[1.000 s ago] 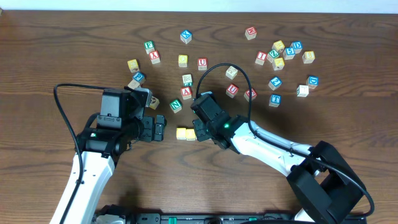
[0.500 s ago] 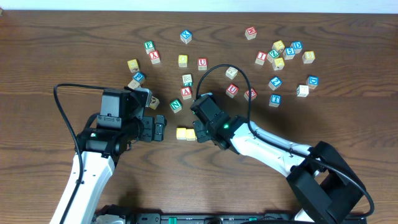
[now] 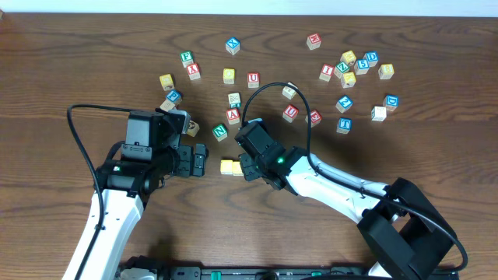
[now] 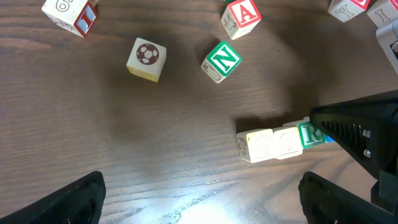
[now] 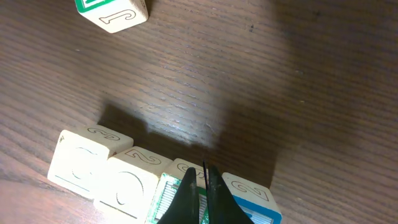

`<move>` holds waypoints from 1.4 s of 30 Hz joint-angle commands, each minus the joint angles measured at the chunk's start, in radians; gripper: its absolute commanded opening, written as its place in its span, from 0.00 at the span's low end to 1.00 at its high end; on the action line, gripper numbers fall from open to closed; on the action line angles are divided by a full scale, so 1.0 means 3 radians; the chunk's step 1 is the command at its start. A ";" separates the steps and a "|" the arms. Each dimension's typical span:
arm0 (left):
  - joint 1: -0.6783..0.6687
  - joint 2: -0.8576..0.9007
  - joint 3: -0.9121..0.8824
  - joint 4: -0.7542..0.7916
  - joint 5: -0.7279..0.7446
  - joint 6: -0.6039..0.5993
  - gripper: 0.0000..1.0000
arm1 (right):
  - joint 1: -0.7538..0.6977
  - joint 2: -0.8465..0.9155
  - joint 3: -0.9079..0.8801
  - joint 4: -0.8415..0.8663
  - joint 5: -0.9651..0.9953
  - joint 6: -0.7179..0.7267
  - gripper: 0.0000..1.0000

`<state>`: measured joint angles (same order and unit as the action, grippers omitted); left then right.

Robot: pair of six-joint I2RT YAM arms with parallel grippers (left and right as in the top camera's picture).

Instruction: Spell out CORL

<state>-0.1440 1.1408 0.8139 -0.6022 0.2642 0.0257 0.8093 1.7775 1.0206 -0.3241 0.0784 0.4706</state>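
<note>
overhead, the wooden table point(image 3: 62, 62) is carrying a loose scatter of alphabet cubes point(image 3: 348, 57) well beyond both grippers. the right arm point(image 3: 334, 183) is reaching in from the near right corner, and the left arm point(image 3: 117, 210) is rising from the near left.

the left gripper point(image 3: 199, 161) is hanging released. in the left wrist view its fingers point(image 4: 74, 199) are spreading wide toward the lower corners with nothing between them. the right gripper point(image 3: 247, 166) is clenched on nothing. in the right wrist view its fingers point(image 5: 219, 199) are pressing together, tips hovering over the seam between two cubes of the row.

that row is lying between the two grippers, four cubes touching side by side. from the left gripper's end they are the first yellow cube point(image 4: 256, 146), the second yellow cube point(image 4: 286, 140), the green r cube point(image 4: 309, 134) and the blue-edged cube point(image 5: 255, 199), whose letter is not showing.

farther ahead of the left gripper, apart from the row, a green n cube point(image 4: 221, 60), a soccer-ball cube point(image 4: 147, 59) and a red a cube point(image 4: 241, 14) are sitting loose.
</note>
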 commanded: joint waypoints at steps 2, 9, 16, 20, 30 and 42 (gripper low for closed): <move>0.0015 0.0008 -0.0001 -0.0008 0.0015 -0.0003 0.98 | 0.0027 -0.0027 -0.0013 -0.0003 0.0090 0.0050 0.01; 0.0015 0.0008 -0.0001 -0.0008 0.0015 -0.0003 0.98 | 0.0001 -0.0027 -0.0013 0.0076 0.0257 0.0048 0.01; 0.0015 0.0008 -0.0001 -0.0008 0.0015 -0.0003 0.98 | -0.0141 -0.0028 0.0022 0.0197 0.0432 0.0032 0.01; 0.0015 0.0008 -0.0001 -0.0008 0.0015 -0.0003 0.98 | -0.0324 -0.0028 0.0046 0.0196 0.0444 0.0008 0.01; 0.0015 0.0008 -0.0001 -0.0008 0.0015 -0.0003 0.98 | -0.0811 -0.0121 0.0046 -0.0018 0.0467 -0.0003 0.01; 0.0015 0.0008 -0.0001 -0.0008 0.0015 -0.0003 0.98 | -0.0891 -0.0870 0.0046 -0.0463 0.1123 -0.0003 0.11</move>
<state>-0.1440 1.1412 0.8139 -0.6018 0.2642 0.0257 0.5472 1.5860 1.0206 -0.4423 0.3107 0.4671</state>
